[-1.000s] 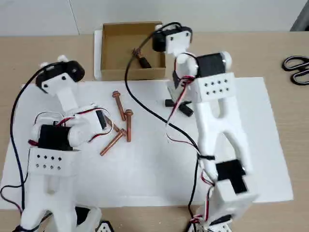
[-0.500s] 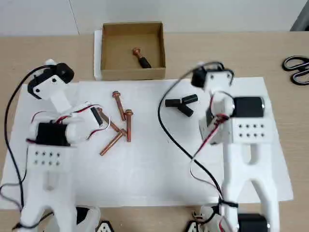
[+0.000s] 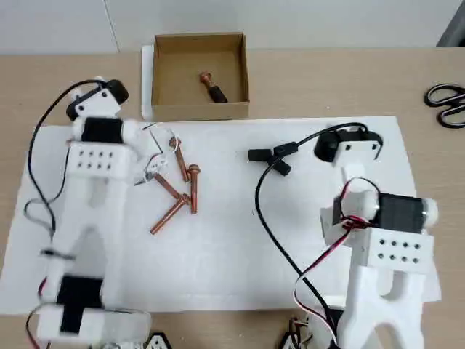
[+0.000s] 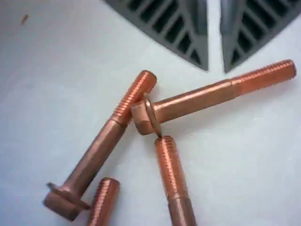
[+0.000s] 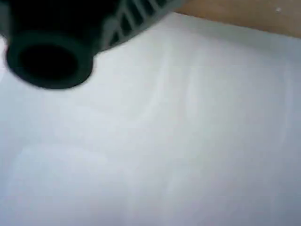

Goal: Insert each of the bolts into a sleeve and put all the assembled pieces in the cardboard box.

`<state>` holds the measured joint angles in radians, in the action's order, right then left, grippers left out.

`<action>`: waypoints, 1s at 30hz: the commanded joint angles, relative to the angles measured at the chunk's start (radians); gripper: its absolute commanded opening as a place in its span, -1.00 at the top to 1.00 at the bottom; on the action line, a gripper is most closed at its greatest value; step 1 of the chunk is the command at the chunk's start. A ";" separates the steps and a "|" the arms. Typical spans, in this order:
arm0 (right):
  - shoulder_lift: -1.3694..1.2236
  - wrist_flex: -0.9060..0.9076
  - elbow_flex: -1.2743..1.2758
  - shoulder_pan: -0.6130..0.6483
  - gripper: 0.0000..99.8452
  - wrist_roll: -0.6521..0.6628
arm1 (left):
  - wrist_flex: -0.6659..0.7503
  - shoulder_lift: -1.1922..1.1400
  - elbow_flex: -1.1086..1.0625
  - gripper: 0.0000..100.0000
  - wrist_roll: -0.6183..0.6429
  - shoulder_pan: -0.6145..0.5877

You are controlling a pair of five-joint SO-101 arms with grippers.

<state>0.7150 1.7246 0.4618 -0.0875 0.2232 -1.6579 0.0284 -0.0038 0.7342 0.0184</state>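
Several copper bolts (image 3: 182,185) lie loosely heaped on the white sheet (image 3: 232,262), left of centre. My left gripper (image 3: 155,166) hangs just above them. In the left wrist view its jaws (image 4: 215,68) stand almost together with nothing between, right over one bolt (image 4: 216,94); another bolt (image 4: 103,141) lies crossed beside it. Three black sleeves (image 3: 270,155) lie mid-sheet. The cardboard box (image 3: 161,73) at the back holds one assembled piece (image 3: 212,86). My right arm (image 3: 370,225) is drawn back at the sheet's right. A black sleeve end (image 5: 47,61) sits against my right gripper (image 5: 136,14).
Scissors (image 3: 447,102) lie on the wooden table at the far right. A black cable (image 3: 265,218) runs from the right arm across the sheet near the sleeves. The sheet's middle and front are bare.
The right arm left the sleeves, with one in its gripper, and drew back to the sheet's right side. The left arm stretched forward, bringing its gripper over the bolts.
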 commanded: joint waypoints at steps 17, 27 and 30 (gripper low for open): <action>0.031 0.002 -0.002 -0.018 0.99 0.011 | -0.061 -0.508 0.496 0.99 0.032 -0.002; 0.028 0.001 -0.002 -0.018 0.99 0.012 | -0.058 -0.549 0.581 0.77 0.032 0.000; 0.024 -0.001 0.002 -0.018 0.99 0.014 | -0.060 -0.549 0.578 0.67 0.032 -0.003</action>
<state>0.7227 1.7246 0.4664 -0.0967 0.2263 -1.7146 -0.5286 0.5393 0.7618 0.0184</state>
